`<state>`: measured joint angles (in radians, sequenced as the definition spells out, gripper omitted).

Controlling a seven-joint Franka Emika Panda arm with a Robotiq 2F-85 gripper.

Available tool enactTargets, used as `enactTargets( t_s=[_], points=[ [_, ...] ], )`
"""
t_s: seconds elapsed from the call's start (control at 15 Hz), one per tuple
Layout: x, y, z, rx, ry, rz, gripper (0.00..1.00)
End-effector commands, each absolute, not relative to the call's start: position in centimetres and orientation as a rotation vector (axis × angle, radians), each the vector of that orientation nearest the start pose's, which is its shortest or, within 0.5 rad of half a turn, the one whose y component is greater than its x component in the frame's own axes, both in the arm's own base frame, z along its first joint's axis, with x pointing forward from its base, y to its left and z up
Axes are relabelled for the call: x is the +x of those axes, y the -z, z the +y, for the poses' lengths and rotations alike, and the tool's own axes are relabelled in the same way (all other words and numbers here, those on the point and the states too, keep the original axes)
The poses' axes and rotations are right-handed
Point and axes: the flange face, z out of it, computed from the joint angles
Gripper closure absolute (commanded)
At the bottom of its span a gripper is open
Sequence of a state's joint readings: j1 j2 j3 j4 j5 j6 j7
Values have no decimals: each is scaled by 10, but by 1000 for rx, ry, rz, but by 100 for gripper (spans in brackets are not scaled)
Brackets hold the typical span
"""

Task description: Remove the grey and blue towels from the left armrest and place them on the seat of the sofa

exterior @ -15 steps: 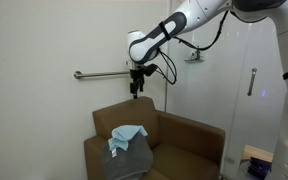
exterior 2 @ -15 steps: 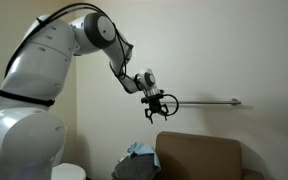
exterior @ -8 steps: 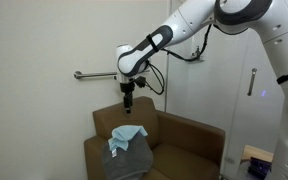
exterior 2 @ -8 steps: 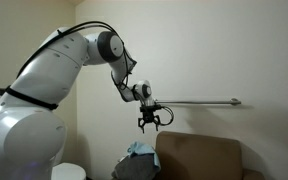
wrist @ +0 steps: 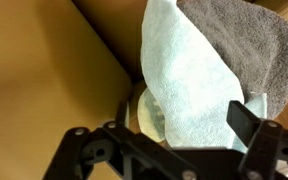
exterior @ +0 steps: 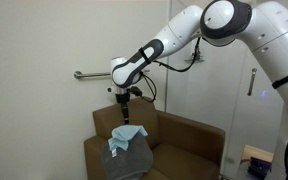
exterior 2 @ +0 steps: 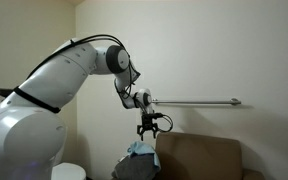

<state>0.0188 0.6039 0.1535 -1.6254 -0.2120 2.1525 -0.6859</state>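
A light blue towel (exterior: 127,133) lies on top of a grey towel (exterior: 130,158); both are draped over an armrest of the brown sofa (exterior: 184,138). Both exterior views show them; in the second, the blue towel (exterior 2: 141,150) lies over the grey one (exterior 2: 134,169). My gripper (exterior: 124,98) hangs open and empty a little above the towels, fingers pointing down; it also shows in an exterior view (exterior 2: 149,127). In the wrist view the open gripper (wrist: 164,138) frames the blue towel (wrist: 189,75), with the grey towel (wrist: 252,42) beyond it.
A metal grab rail (exterior: 94,75) runs along the wall just behind the gripper. The sofa back (exterior 2: 199,155) stands next to the towels. A round white bin (exterior 2: 69,172) stands beside the armrest. A white door (exterior: 249,85) is beside the sofa.
The gripper has come down from rail height towards the towels and shifted sideways over the armrest. It has stayed open. The towels have not moved.
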Motion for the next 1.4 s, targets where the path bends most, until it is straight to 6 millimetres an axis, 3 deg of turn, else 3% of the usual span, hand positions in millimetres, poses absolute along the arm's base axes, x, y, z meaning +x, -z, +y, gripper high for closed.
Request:
enactTargets(
  t_s=[0.0, 0.53, 0.6, 0.67, 1.0, 1.33],
  points=[
    [690, -254, 100, -2754, -116, -1588, 0],
    [709, -221, 101, -2662, -80, -1789, 0],
    [710, -218, 101, -2646, -79, -1810, 25],
    [712, -214, 100, -2628, -81, -1828, 26],
    [715, -198, 100, -2490, -92, -1935, 61],
    [714, -195, 102, -2400, -99, -2026, 93]
  ],
)
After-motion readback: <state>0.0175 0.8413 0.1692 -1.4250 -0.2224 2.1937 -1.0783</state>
